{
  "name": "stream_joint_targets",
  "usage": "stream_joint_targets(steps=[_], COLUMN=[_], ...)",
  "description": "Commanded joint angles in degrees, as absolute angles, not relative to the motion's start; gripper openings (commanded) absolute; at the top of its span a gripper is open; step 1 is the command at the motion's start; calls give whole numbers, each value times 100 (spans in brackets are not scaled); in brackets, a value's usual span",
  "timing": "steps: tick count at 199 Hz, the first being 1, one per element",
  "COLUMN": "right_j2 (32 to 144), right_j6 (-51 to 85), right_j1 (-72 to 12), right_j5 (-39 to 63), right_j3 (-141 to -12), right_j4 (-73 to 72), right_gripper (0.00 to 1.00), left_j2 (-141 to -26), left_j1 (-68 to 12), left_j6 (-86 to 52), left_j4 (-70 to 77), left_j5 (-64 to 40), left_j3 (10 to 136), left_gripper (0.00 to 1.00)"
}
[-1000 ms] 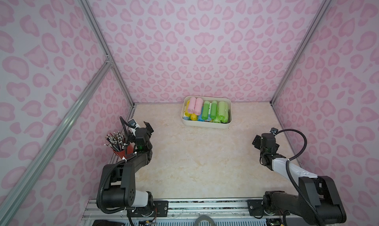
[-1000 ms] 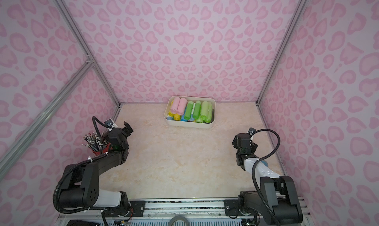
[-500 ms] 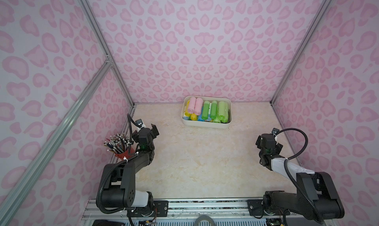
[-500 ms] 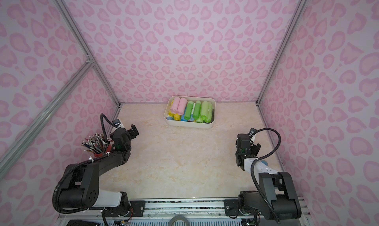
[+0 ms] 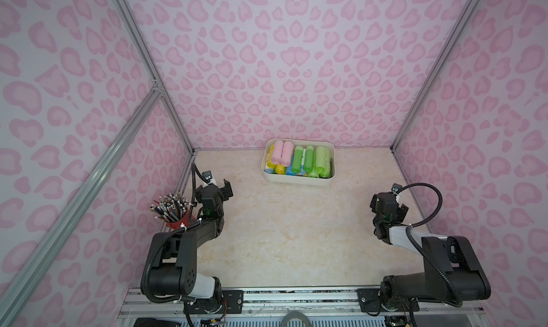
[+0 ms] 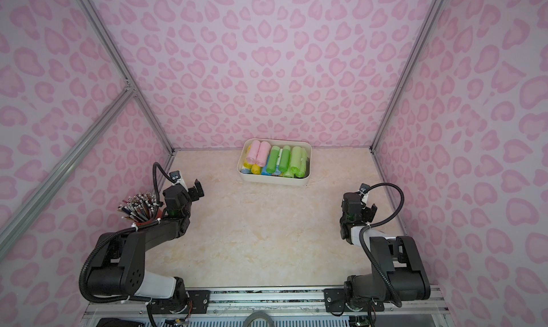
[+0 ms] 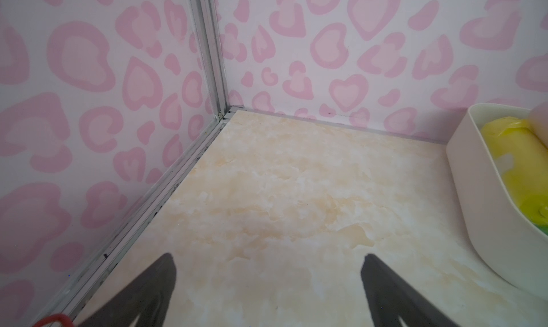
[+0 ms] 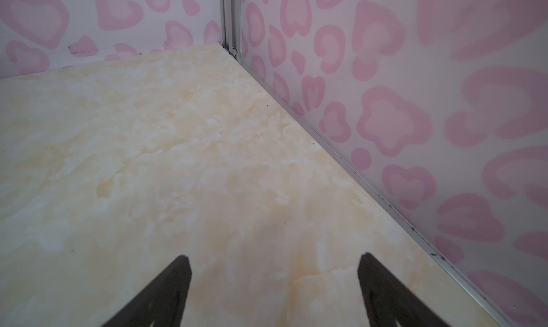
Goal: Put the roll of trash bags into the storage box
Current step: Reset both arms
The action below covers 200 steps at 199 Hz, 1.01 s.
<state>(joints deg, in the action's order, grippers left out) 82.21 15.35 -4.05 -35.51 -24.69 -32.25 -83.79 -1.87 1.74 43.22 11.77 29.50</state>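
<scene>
The cream-white storage box [image 5: 296,180] [image 6: 272,182] stands at the back of the table, near the rear wall. Several rolls of trash bags lie in it side by side: pink [image 5: 281,153], green [image 5: 308,158] and light green [image 5: 321,159], with yellow [image 7: 510,150] and blue ones underneath. Every roll I see is inside the box. My left gripper [image 5: 218,189] [image 7: 268,255] hovers open and empty over bare table, left of the box. My right gripper [image 5: 388,205] [image 8: 275,255] is open and empty near the right wall.
A red cup of pencils [image 5: 175,214] [image 6: 142,210] stands against the left wall, close beside my left arm. Pink patterned walls with metal frame rails [image 7: 213,73] close in the table on three sides.
My left gripper has drifted a little to the right, away from the pencils. The right arm has folded back slightly. Both grippers stay open.
</scene>
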Motion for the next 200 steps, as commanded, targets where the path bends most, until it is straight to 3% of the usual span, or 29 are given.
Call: stream_joint_targets(steps=[1, 65, 120, 172, 200], right_j2=[8437, 8265, 8281, 8874, 8876], right_j6=[1345, 1276, 1223, 446, 400], right_j1=[-378, -396, -395, -435, -465], right_j5=[-3353, -3234, -3146, -1544, -1571], right_j3=[-2716, -2266, -2223, -2526, -2460], right_j4=[-3495, -4078, -4328, -4463, -4547], right_gripper=[90, 90, 90, 90, 90], left_j2=[-8330, -7795, -8670, -8753, -8725], left_j1=[-72, -66, -308, -220, -150], left_j6=[350, 323, 241, 149, 157], left_j4=[4764, 5048, 5238, 5867, 6798], left_j5=[903, 419, 786, 729, 478], left_j3=[2878, 2297, 2387, 2032, 1448], left_gripper=[100, 100, 100, 99, 100])
